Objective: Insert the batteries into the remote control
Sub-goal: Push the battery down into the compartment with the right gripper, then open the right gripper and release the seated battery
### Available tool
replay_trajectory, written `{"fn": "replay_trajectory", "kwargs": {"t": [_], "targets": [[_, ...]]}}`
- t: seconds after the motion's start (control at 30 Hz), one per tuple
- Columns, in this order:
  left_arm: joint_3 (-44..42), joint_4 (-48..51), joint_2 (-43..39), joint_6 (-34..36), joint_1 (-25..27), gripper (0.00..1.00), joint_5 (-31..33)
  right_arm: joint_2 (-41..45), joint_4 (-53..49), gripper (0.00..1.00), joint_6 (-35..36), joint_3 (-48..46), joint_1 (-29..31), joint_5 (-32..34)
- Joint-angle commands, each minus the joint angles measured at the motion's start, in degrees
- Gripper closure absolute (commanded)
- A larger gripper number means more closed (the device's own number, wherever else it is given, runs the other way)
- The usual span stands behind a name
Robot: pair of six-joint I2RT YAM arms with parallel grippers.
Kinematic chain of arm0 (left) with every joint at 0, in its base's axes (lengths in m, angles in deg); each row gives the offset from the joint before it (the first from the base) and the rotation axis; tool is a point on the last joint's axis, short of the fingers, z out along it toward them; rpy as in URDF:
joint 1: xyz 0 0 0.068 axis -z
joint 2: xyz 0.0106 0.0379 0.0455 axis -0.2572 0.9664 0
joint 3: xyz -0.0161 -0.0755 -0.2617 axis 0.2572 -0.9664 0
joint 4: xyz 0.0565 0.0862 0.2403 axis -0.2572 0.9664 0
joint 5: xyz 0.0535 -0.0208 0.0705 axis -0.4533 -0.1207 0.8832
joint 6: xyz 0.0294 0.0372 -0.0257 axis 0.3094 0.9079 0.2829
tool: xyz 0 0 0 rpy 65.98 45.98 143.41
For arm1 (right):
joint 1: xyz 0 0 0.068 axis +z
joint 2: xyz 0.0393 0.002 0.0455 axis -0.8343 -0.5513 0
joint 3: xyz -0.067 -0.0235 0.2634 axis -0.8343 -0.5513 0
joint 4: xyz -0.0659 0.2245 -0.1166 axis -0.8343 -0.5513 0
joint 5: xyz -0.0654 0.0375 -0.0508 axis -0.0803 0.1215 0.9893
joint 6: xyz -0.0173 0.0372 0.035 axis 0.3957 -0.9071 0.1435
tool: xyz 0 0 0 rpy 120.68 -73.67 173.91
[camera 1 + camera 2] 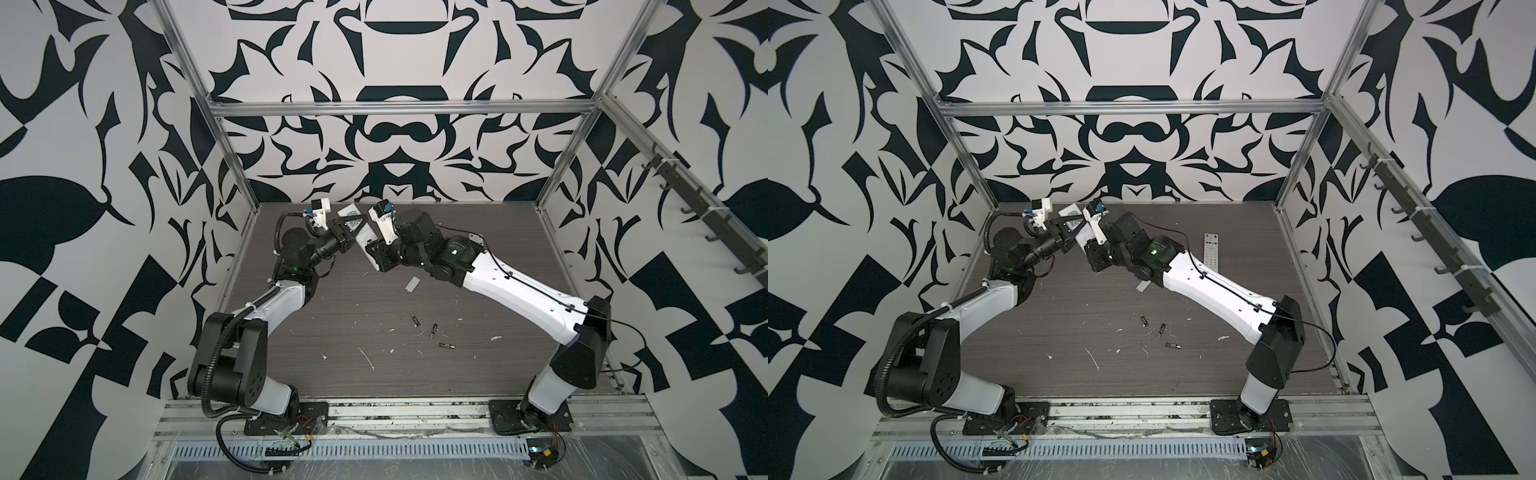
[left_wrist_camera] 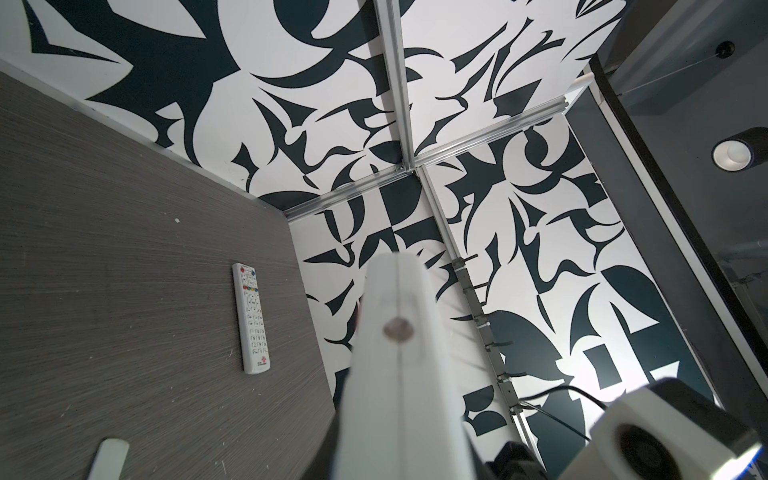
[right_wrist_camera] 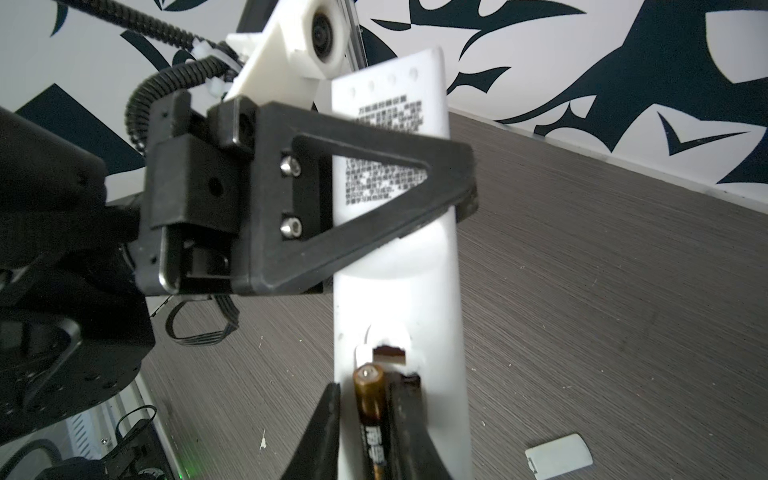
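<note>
Nearest the front edge of the table [image 1: 415, 378], three loose batteries [image 1: 433, 330] lie near one another without touching, right of centre among white scraps, as both top views show. Farther back a small white battery cover [image 1: 412, 284] lies flat on the table, just in front of the right arm [image 1: 519, 286]. Beyond it the two arms meet above the rear of the table. The left jaws are clamped across the remote control [image 3: 415, 282] toward its far end and hold it clear of the table, its printed back facing the right wrist camera and its battery bay uncovered. At that bay a fourth battery [image 3: 370, 415] lies lengthwise between the right jaws. A sliver of white shows between one finger [image 3: 324, 428] and the battery, so I cannot tell whether they pinch it. A second remote [image 1: 1211, 249] lies buttons up on the table beyond the right arm, toward the right wall.
</note>
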Motion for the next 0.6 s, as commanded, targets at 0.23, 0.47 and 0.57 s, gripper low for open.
{"fn": "replay_trajectory", "kwargs": {"t": [0.23,0.47,0.57], "targets": [[0.8,-2.2,-3.0,0.0,0.5,1.0,0.1,0.7,-3.1,0.66,1.0,1.2,1.0,-1.4],[1.0,-1.2,-3.6,0.5,0.5,1.0,-0.8,3.0,-3.8,0.54,1.8,0.4,1.0,0.4],[1.4,-0.7,-3.5,0.8,0.4,1.0,-1.2,3.4,-4.3,0.52,2.0,0.7,1.2,1.3]]}}
